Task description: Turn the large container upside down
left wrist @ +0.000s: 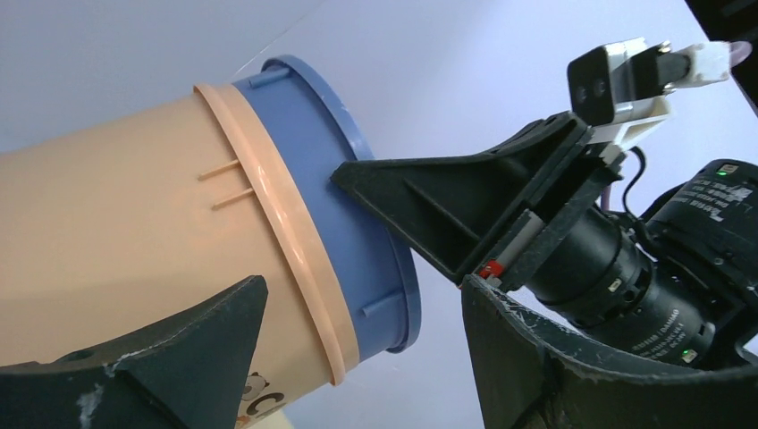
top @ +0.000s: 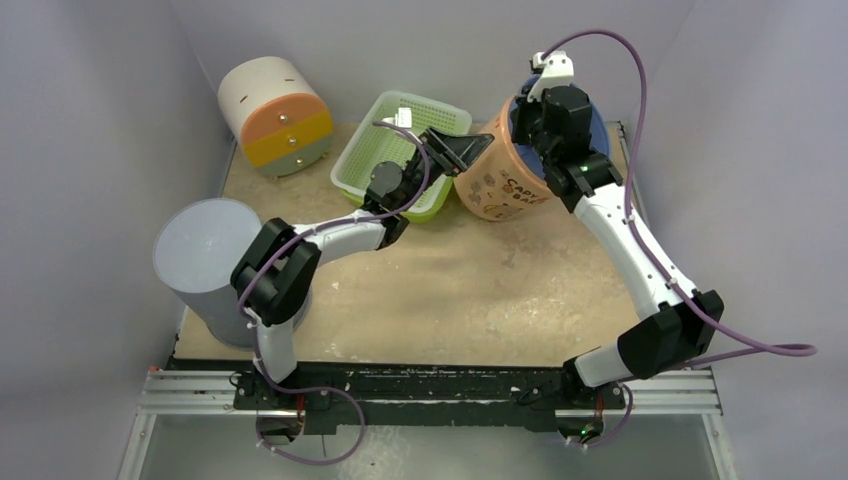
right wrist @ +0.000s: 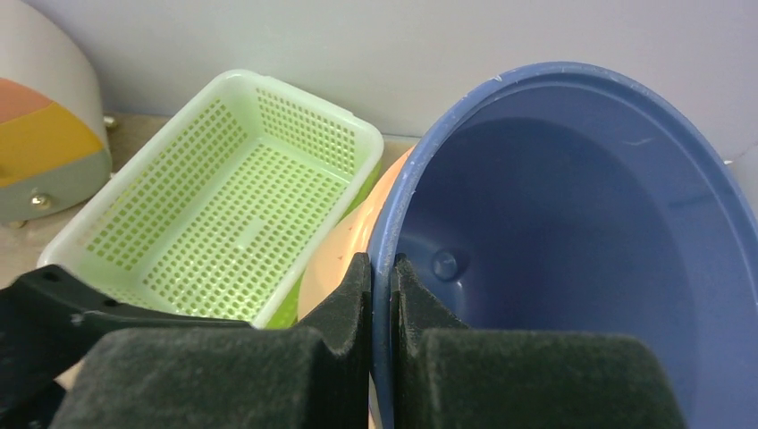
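Observation:
The large container [top: 500,188] is a peach tub with a cartoon print and a blue rim. It sits tilted at the back of the table, its mouth raised toward the right. My right gripper [right wrist: 383,268] is shut on the blue rim [right wrist: 554,268], one finger inside and one outside. My left gripper [left wrist: 362,286] is open beside the tub's upper part. One of its fingers lies along the peach wall [left wrist: 134,223] and the other past the blue rim. I cannot tell if it touches. The right gripper's finger [left wrist: 447,206] shows just beyond.
A green perforated basket [top: 430,105] sits right against the tub's left side. A white chest with orange, yellow and green drawers stands at the back left. A tall grey cylinder [top: 205,260] stands at the left edge, next to the left arm's elbow.

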`<state>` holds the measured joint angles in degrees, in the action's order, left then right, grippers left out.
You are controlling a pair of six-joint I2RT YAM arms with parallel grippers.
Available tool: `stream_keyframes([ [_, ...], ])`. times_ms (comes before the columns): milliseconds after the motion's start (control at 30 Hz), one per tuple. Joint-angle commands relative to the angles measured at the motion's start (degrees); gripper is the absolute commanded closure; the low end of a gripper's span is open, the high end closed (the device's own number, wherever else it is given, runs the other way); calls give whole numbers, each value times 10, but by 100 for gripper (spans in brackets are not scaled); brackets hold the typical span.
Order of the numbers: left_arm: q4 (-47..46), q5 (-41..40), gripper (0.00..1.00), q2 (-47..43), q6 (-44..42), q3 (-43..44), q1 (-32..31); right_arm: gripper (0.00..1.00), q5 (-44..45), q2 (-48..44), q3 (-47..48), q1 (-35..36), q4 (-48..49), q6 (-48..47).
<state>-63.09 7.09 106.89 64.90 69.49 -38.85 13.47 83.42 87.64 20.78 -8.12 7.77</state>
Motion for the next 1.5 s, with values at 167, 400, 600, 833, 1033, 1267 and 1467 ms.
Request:
stream_keyframes([
  [167, 20, 25, 23, 44, -13, 67, -9, 100, -61, -39, 24, 1, 86, 8],
  [400, 89, 24, 23, 66, -60, 95, -9, 100, -62, -52, 22, 1, 87, 5],
  [600, 134, 13, 23, 107, -86, 114, -9, 100, -96, -67, 43, 1, 67, -1],
  [833, 105, 29, 23, 133, -44, 131, -9, 100, -116, -67, 36, 2, 60, -2],
  [1033, 109, 31, 23, 90, -46, 115, -11, 100, -100, -58, 23, 2, 68, -8],
  [1267, 140, 50, 23, 87, -38, 142, -19, 100, -102, -42, 24, 5, 73, -6],
  [1467, 220, 54, 23, 81, -71, 165, -20, 100, -104, -31, 31, 5, 67, -11],
])
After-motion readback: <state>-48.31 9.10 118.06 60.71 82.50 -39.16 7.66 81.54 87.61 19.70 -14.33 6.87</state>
